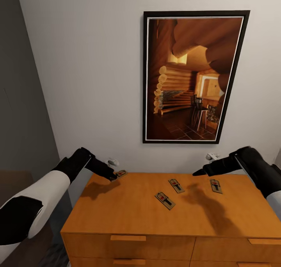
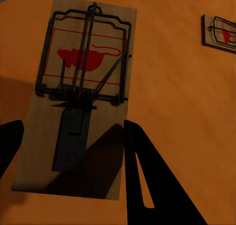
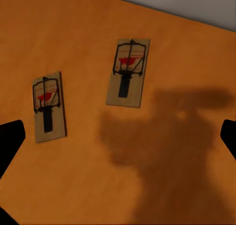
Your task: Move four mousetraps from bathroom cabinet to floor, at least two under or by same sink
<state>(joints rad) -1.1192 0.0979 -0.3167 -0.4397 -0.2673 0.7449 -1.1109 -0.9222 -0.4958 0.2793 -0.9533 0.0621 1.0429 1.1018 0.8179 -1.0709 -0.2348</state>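
4 mousetraps (image 1: 165,200) lie on the cabinet (image 1: 128,212) below a framed painting (image 1: 193,78); left gripper (image 2: 73,151) spread over 1, right gripper (image 3: 118,136) spread above bare wood.

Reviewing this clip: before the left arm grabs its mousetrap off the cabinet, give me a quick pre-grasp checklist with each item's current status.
1. Four mousetraps on the cabinet top: ok.
2. Left gripper at the far-left mousetrap: ok.
3. Left fingers open, straddling that trap's near end: ok.
4. Fingers low enough to pinch the board: cannot tell.
5. Right gripper open, holding nothing, above the top: ok.
6. Neighbouring middle mousetrap away from the left gripper: ok.
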